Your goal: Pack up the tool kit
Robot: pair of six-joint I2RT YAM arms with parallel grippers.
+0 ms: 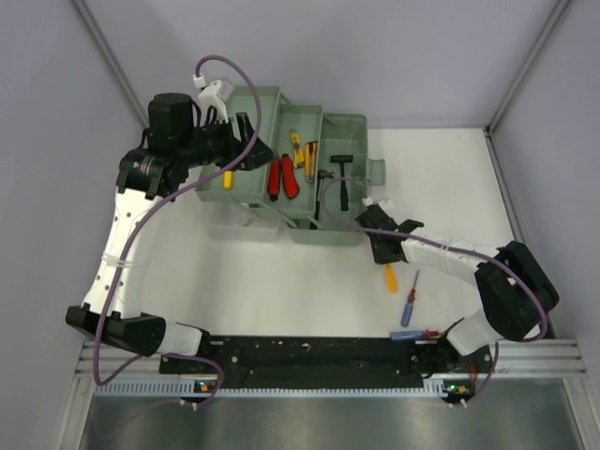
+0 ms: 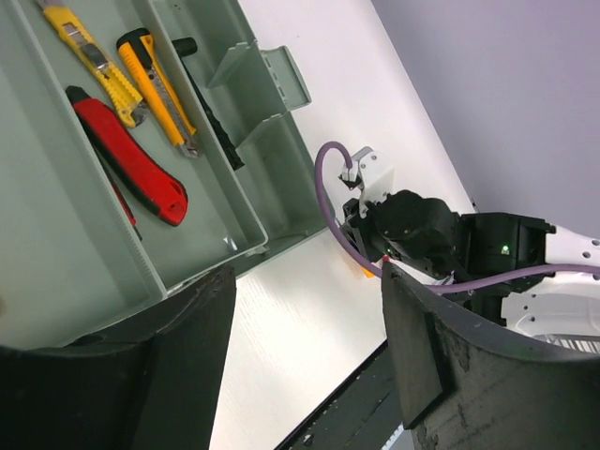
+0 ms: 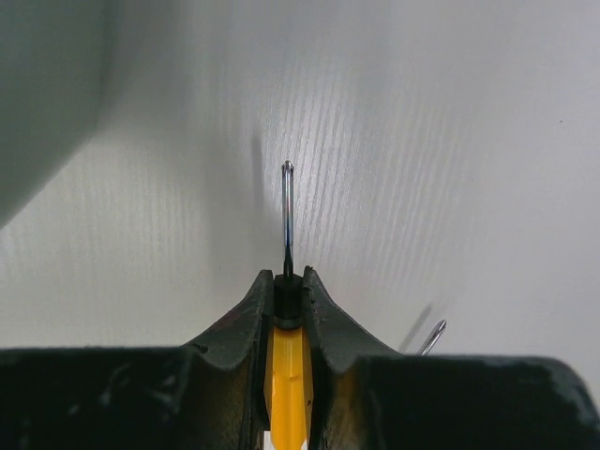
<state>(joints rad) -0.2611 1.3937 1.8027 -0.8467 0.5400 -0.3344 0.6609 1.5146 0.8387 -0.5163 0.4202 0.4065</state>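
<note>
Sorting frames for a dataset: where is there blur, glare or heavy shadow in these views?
Right wrist: toolbox at upper left is a soft blur; yellow screwdriver glints on its shaft, throwing a faint shadow. Left wrist: left gripper is dark and soft-edged, the red-handled tool crisp. Top external: even light, mild shadows.

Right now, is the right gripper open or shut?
Shut on the yellow screwdriver: both sides of its handle are clamped by the right gripper, shaft pointing ahead.

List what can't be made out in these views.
- Right wrist view: yellow screwdriver handle mostly covered by the shut right hand.
- Right wrist view: second metal tip, rest hidden behind that hand.
- Right wrist view: grey-green blur top left, unidentifiable.
- Top view: toolbox left tray contents partly under the left arm.
</note>
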